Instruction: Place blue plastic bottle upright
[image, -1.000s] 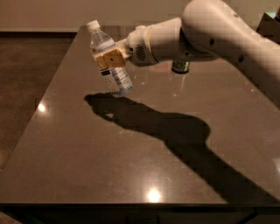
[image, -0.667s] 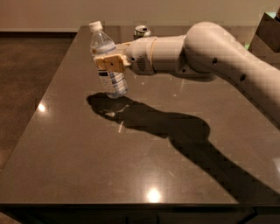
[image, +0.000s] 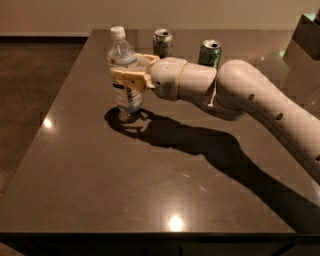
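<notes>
End effector (image: 131, 79) clenched round blue plastic bottle (image: 123, 55), left of green can (image: 210, 52); settle base flat on tabletop (image: 100, 175) (bottle near vertical) before release.

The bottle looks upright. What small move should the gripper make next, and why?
Probably ease down a touch, then open. The gripper is shut around the middle of the blue plastic bottle, which stands upright, cap up, its base at or just above the table; I cannot tell if it touches.

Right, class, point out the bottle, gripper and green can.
bottle (image: 122, 53): camera view, shoulder below cap.
gripper (image: 124, 78): camera view, between its tips, shut round the bottle's middle.
green can (image: 210, 55): camera view, its side.
</notes>
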